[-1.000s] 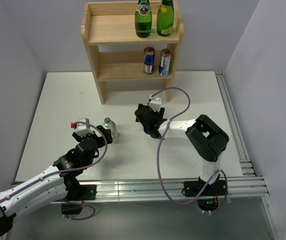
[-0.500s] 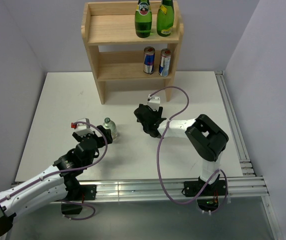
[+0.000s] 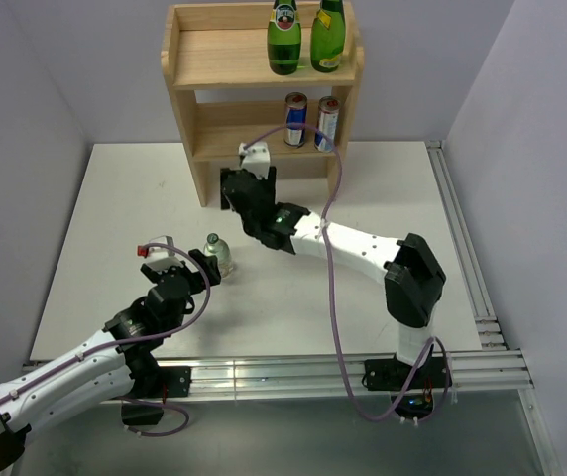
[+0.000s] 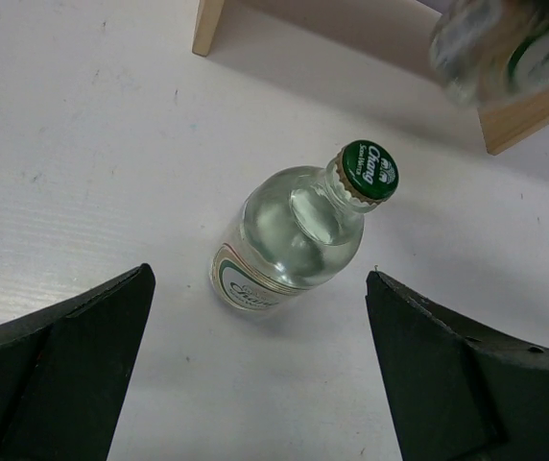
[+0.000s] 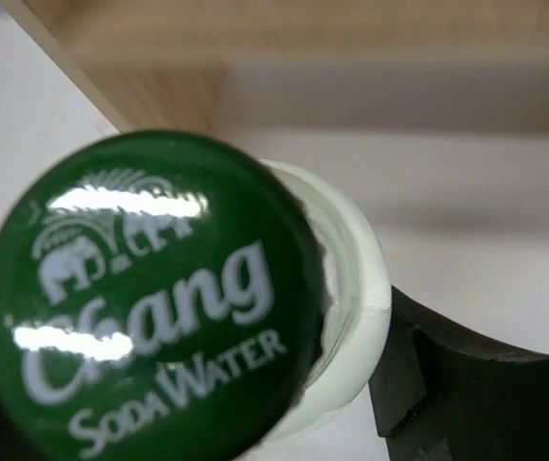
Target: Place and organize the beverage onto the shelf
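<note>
from above, the shelf [image 3: 186, 119] stands at the far side of the white table [image 3: 115, 198]. two green glass bottles [image 3: 284, 40] stand upright at the right of its top tier, and two slim cans [image 3: 295, 120] stand on the middle tier under them. the right gripper [image 3: 230, 190] is in front of the shelf's lowest opening, just beside its left leg. what it carries is hidden here by its own body. the left gripper [image 3: 202, 263] is low over the table, well apart from the shelf, with the standing soda water bottle [image 3: 216, 253] just at its fingertips.

in the left wrist view, this clear chang bottle [image 4: 294, 235] stands upright on the table, long axis vertical, green cap up. the left jaws are spread wide, one finger at each side, and neither touches the glass. at the top right, the held soda water bottle [image 4: 500, 48] shows only as a blur before a shelf leg.

in the right wrist view, the held soda water bottle [image 5: 150, 298] fills the picture. its green cap points straight at the camera, so its long axis runs along the line of view. the jaws of the right gripper [image 5: 217, 413] pinch it below the cap. the wood of the shelf [image 5: 159, 67] is close behind.
</note>
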Motion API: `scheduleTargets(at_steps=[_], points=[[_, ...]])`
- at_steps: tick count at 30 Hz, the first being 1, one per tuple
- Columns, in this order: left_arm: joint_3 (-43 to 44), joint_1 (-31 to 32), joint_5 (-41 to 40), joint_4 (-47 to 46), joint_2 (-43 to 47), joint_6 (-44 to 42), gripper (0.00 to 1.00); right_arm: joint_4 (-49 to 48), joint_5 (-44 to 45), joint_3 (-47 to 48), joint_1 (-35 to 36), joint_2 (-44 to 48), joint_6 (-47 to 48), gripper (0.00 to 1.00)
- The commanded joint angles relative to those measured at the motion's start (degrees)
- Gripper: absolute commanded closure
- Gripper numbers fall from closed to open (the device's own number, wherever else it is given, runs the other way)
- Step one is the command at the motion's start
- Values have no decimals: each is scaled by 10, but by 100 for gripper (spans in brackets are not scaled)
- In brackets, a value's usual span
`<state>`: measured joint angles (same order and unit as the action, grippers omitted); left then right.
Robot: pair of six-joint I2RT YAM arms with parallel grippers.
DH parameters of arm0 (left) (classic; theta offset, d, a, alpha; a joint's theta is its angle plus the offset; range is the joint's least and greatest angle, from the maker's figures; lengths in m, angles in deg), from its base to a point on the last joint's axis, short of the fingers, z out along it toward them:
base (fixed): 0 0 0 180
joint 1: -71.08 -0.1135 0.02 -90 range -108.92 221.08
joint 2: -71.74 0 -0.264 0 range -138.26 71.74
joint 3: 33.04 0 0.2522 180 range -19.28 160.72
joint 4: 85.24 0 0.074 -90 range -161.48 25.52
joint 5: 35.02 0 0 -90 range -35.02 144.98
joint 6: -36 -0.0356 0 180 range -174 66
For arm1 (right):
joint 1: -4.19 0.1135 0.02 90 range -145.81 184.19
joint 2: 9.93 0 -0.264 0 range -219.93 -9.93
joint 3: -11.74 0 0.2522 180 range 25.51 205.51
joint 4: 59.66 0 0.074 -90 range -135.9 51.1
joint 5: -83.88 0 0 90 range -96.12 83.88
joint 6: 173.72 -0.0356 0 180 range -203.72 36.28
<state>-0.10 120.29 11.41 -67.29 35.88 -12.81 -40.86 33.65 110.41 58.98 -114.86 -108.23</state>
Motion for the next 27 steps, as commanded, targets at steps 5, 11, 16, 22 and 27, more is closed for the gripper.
scheduleTargets(at_steps=[5,11,16,22,27], points=[[-2,2,-16,-4,7,7,1,-2,33,274,-8,-66,104,100],[-4,2,-14,-5,11,6,1,34,30,443,-12,-173,139,100],[-4,2,-15,-4,12,6,1,23,29,487,-24,-215,142,100],[-5,2,-13,-8,14,5,1,7,27,507,-43,-229,146,100],[-5,2,-13,-7,11,6,1,-8,29,513,-49,-232,156,100]])
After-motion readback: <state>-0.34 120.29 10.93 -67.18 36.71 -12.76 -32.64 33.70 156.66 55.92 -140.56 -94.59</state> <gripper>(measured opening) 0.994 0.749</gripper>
